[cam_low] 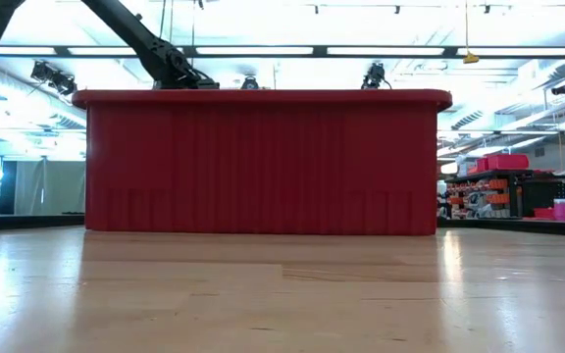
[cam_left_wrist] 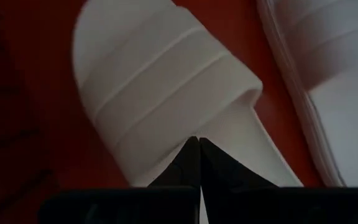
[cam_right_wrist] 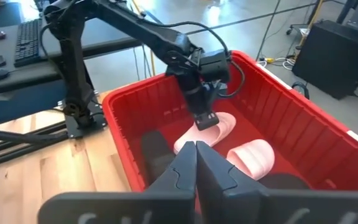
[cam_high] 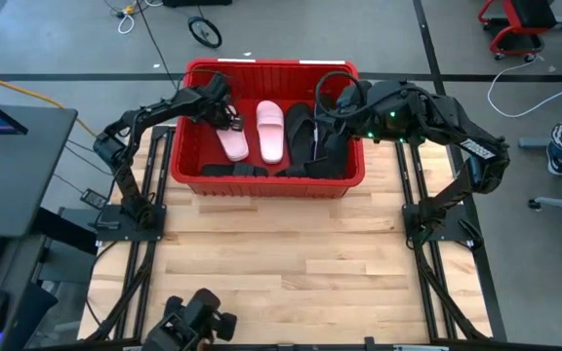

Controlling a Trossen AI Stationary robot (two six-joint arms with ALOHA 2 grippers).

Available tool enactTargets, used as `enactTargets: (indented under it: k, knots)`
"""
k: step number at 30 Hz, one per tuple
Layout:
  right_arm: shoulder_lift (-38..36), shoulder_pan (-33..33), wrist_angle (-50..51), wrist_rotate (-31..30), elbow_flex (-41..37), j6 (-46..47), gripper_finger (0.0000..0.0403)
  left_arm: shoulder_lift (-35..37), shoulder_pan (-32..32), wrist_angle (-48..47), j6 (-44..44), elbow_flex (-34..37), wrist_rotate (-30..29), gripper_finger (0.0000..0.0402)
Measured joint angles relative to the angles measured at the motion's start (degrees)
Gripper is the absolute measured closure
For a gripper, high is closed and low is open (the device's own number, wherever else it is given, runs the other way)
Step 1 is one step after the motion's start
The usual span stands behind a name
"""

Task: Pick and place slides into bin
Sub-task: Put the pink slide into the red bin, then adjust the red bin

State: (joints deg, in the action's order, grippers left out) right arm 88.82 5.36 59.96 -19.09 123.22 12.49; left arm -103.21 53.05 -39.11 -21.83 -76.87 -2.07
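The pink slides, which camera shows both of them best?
The high view: both pink slides lie side by side in the bin. The left wrist view shows one mostly, one partly. The right wrist view sees them past the left hand. The low view shows only the bin's wall.

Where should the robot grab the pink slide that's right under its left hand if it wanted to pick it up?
Probably by the wide strap of the pink slide, coming straight down from above. The strap arches over the sole, giving the fingers an edge to pinch, and the red bin walls block side approaches. The left gripper hangs shut over it.
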Motion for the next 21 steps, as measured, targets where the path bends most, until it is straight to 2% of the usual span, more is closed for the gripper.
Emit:
enactTargets:
  k: [5,13,21]
  knots:
    - [0.0,1.01,0.01,0.01,0.0,-0.06,0.0396,-0.07,-0.01,4.43,-0.05,0.03,-5.34,0.04]
    - [0.0,1.33,0.04,0.02,0.0,-0.1,0.0398,-0.07,0.2,12.87,0.15,0.01,-6.55,0.04]
    - [0.0,1.56,0.51,-0.44,0.0,-2.25,0.0393,0.47,-2.76,13.24,-0.14,0.03,3.57,0.0391]
